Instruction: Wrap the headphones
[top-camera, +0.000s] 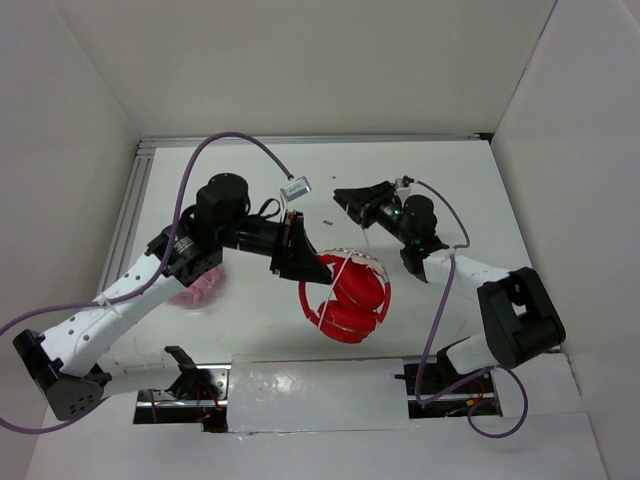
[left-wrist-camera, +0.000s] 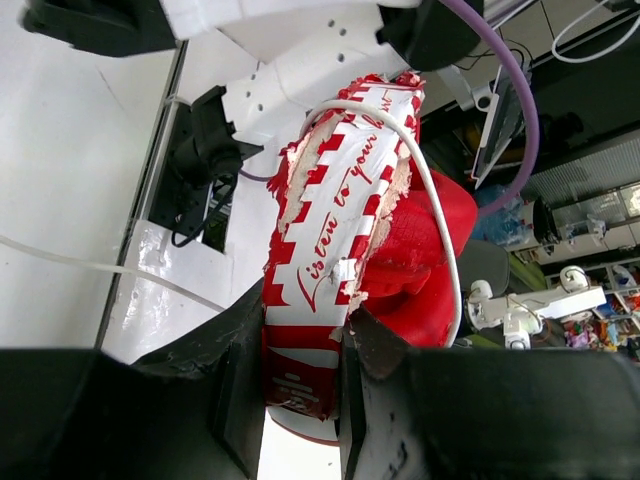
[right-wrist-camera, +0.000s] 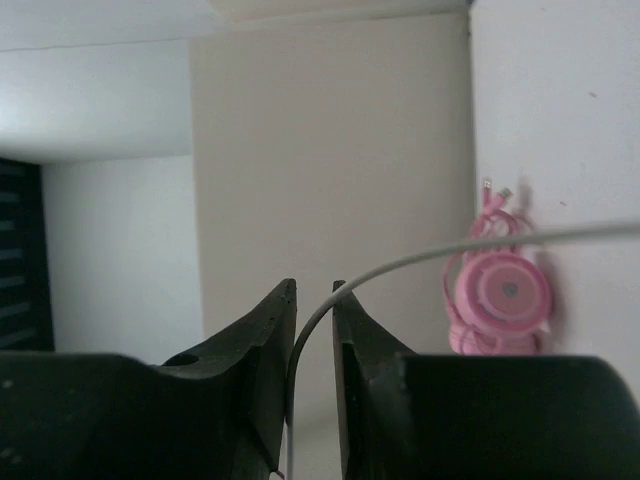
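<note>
Left gripper (left-wrist-camera: 300, 345): clamped on the headband (left-wrist-camera: 325, 220), holding the headphones (top-camera: 355, 295) on its own.
Cable (right-wrist-camera: 420, 258): a single white strand across the cups; a free length leads right.
Right gripper (right-wrist-camera: 313, 290): jaws slightly apart, cable passing loosely between.
Remaining: wind the free length, secure the end.

Around the headphones (top-camera: 350, 295) I've open table (top-camera: 255, 330) at 7 o'clock. The left gripper (top-camera: 305, 268), clamped on the headband (top-camera: 322, 260), blocks 10 o'clock. The white cable (top-camera: 366, 232) and right gripper (top-camera: 340, 193) bar 12. The right arm (top-camera: 500, 300) fills 2 to 3, and the pink headphones (top-camera: 195, 292) sit at 9.
</note>
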